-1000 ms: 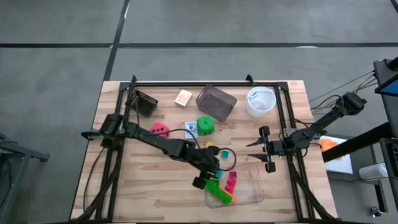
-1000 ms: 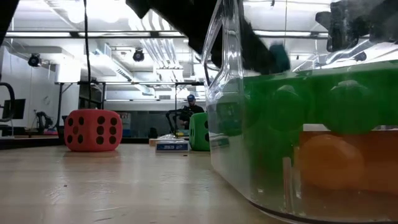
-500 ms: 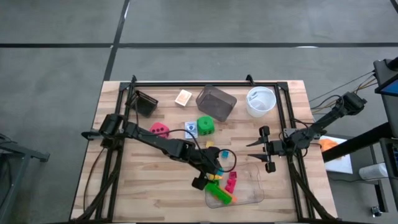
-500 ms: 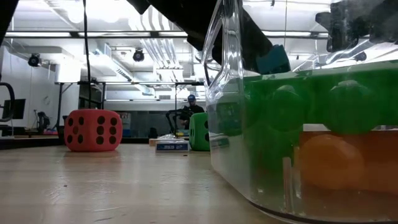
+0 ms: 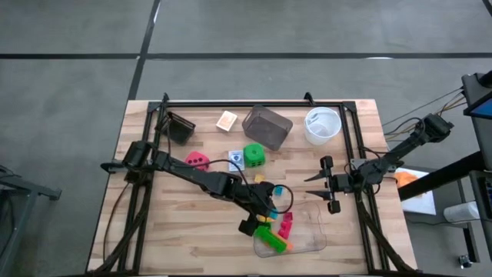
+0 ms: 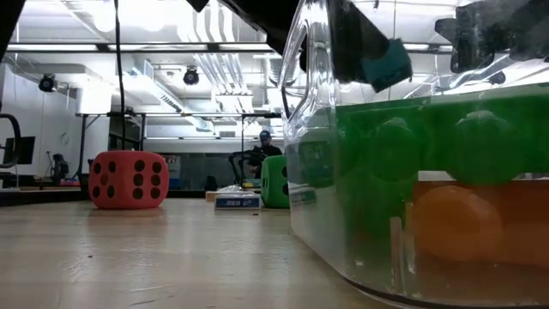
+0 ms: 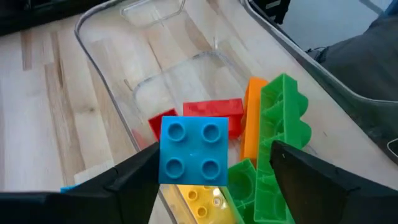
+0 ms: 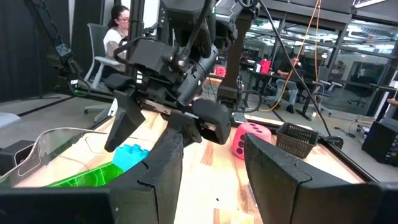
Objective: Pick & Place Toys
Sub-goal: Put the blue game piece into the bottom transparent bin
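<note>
Bricks fill the near end of the clear tray (image 5: 307, 245) at lower centre of the overhead frame: one long green brick (image 7: 283, 134), one orange brick (image 7: 252, 118), two red-pink bricks (image 7: 214, 115) and one yellow brick (image 7: 199, 200) can be counted in the left wrist view, though more may be hidden beneath them. One blue brick (image 7: 194, 151) sits between the left gripper's (image 5: 257, 218) two dark fingers, just above the tray's rim; the left finger looks close against the brick's side, while a gap shows on the other side, so the jaws stand spread and it is unclear whether they grip it. In the right wrist view the same brick (image 8: 129, 155) shows farther off at left, at the left gripper's fingers.

Two dice stand on the table (image 5: 154, 231): a pink-red die (image 5: 197, 160) at left of centre and a green die (image 5: 254, 155) beside it. One small white-blue card pack (image 5: 236, 160) lies between them, touching the green die. One tan block (image 5: 227, 120) lies toward the upper edge.

Off to the right of the tray, the right gripper (image 5: 317, 187) hovers with its jaws parted and nothing between them.
</note>
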{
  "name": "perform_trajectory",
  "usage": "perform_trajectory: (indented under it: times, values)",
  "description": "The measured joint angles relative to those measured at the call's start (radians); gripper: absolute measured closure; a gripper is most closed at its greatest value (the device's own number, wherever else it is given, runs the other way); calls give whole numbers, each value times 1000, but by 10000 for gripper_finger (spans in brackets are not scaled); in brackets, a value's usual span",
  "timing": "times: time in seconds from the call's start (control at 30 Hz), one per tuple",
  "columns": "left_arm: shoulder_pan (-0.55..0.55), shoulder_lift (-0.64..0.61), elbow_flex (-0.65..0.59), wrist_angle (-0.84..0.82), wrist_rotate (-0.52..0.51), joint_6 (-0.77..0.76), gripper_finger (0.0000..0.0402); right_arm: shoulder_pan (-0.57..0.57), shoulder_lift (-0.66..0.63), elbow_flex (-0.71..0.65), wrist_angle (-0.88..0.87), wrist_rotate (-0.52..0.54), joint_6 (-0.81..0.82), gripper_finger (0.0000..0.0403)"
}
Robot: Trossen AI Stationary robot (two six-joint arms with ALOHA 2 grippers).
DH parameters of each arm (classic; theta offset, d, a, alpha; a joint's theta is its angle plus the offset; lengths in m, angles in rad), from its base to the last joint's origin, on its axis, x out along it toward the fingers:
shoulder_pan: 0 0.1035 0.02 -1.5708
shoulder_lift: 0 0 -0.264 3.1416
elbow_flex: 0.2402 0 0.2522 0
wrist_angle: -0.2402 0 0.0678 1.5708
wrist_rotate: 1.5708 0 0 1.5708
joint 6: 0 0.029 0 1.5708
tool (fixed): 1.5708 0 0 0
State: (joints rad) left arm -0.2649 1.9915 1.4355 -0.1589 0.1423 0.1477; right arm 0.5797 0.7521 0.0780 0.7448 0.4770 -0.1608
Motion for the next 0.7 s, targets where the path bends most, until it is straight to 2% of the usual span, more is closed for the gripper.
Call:
perform_trajectory:
  times: [0.23,0.53,0.6,0.7]
  values:
    - [-1,0,19,-2,-1,10,139,0,0,0,-1,0,0,236]
    - [-11,1,18,-49,-15,22,141,0,0,0,-5,0,0,236]
    - [-17,1,18,-48,-43,57,141,0,0,0,-5,0,0,236]
    - [-27,1,18,-37,-140,114,141,0,0,0,-5,0,0,236]
